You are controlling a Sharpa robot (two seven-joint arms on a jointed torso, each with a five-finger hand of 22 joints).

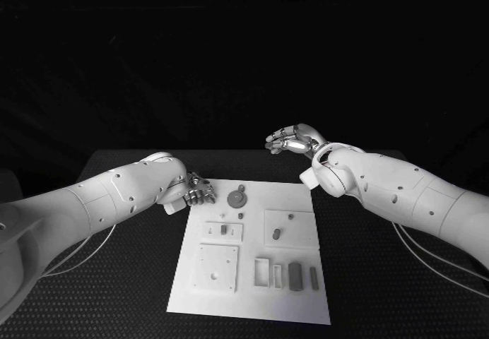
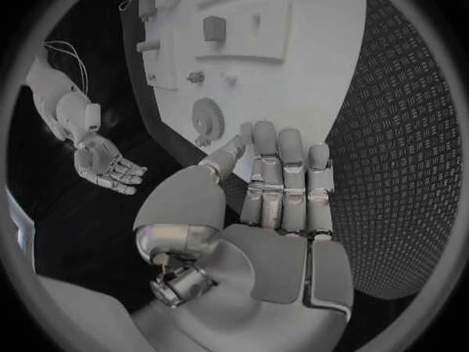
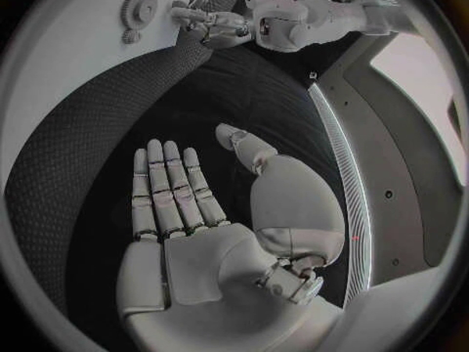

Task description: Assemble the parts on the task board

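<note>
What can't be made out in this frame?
- Head view: the left hand is partly hidden behind its own arm, at the task board corner.
- Left wrist view: the board's near-robot end is cut off by the circle's rim.
- Head view: the small parts beside the gear are too small to identify.

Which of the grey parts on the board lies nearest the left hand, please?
The toothed gear, a large round part, at the task board's far end beside the left hand.
</note>
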